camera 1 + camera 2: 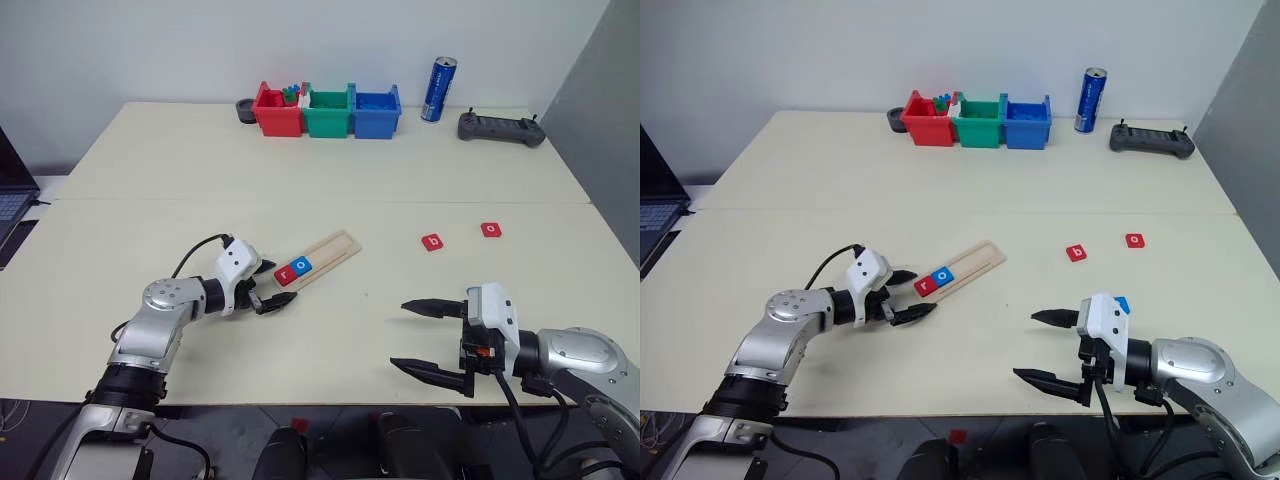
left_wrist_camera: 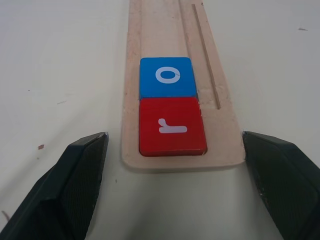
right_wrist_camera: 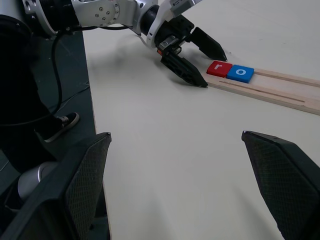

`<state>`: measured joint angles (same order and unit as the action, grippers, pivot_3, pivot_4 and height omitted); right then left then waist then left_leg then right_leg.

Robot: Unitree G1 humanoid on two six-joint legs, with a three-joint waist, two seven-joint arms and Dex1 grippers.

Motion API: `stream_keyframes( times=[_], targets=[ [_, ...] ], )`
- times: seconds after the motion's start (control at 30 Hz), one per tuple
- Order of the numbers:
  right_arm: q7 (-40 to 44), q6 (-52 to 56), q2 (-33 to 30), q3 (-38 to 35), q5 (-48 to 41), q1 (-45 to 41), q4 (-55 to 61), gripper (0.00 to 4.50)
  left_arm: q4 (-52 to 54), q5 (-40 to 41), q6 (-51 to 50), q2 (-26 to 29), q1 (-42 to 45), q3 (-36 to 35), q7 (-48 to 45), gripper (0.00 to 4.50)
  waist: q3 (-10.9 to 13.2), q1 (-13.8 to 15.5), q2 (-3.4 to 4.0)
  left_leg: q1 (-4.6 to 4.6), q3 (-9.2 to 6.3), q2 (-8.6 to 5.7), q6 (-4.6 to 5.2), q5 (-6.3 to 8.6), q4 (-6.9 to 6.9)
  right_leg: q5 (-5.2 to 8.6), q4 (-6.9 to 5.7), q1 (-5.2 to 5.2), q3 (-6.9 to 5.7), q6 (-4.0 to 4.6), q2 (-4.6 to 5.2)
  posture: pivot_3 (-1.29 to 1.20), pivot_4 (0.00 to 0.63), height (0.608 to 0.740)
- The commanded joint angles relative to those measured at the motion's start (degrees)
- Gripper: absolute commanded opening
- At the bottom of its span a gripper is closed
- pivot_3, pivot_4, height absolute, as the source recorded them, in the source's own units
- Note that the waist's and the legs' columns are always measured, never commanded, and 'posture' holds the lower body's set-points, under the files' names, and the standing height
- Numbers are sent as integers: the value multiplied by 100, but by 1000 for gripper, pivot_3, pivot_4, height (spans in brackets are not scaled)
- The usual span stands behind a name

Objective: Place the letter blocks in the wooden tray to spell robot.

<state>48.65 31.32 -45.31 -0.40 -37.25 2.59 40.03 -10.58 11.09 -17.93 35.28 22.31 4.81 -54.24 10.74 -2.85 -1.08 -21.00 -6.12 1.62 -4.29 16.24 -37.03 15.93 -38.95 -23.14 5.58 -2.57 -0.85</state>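
Observation:
The wooden tray (image 1: 325,252) lies slanted on the table left of centre. At its near end sit a red r block (image 2: 171,125) and a blue o block (image 2: 167,76), side by side. My left gripper (image 1: 275,285) is open at that end, one finger on each side of the tray, one touching its near corner. A red b block (image 1: 431,241) and a red o block (image 1: 490,229) lie loose to the right. My right gripper (image 1: 400,334) hovers open and empty near the front edge, pointing left. A blue bit (image 1: 1122,303) shows just behind it; I cannot tell what it is.
Red (image 1: 277,112), green (image 1: 329,112) and blue (image 1: 376,112) bins stand in a row at the back, with a blue can (image 1: 438,90) and a dark controller (image 1: 501,128) to their right. A laptop (image 1: 10,200) sits off the left edge.

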Motion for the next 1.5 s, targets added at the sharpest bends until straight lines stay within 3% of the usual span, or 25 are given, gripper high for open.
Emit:
stream_keyframes(
  times=[0.03,0.23,0.4,0.57,0.77,1.07,1.5],
  targets=[
    [61,36,-34,-86,-172,-136,210,4451,270,-130,-385,-49,118,218,70,4500,0,2,0,0,0,0,0,0,0,0,0,0,0,0,0,0,150,740],
    [100,118,-63,-104,-249,-371,150,4451,500,-228,-825,55,209,422,-22,4500,-1,2,-1,0,0,-1,0,0,0,0,0,1,0,0,1,0,150,740],
    [37,231,9,-181,-457,-504,117,4500,552,-356,-987,198,209,560,-99,3401,-1,1,-1,1,-1,-1,0,0,0,0,-1,1,0,0,0,0,150,740],
    [141,49,-90,-119,-175,-558,3,4500,559,-372,-916,282,225,620,-285,3386,-1,1,-1,2,0,0,0,0,0,0,-1,1,0,1,0,0,150,740],
    [426,-313,-571,-243,515,-554,-251,4500,818,-369,-321,597,232,993,-1222,3386,-1,0,-1,1,1,-1,0,0,2,0,0,0,0,1,0,0,150,740],
    [806,213,-1277,-1237,-41,153,282,4500,853,-468,236,608,600,1551,-2157,3386,-1,98,-2,-4,1,-3,1,1,1,-5,4,0,0,9,1,0,150,740],
    [413,501,-1224,-1436,-28,513,539,4500,725,-625,364,449,787,1720,-2351,3386,0,96,-3,-3,2,-2,2,1,-2,-2,1,0,1,4,-1,0,150,740]
  ],
)
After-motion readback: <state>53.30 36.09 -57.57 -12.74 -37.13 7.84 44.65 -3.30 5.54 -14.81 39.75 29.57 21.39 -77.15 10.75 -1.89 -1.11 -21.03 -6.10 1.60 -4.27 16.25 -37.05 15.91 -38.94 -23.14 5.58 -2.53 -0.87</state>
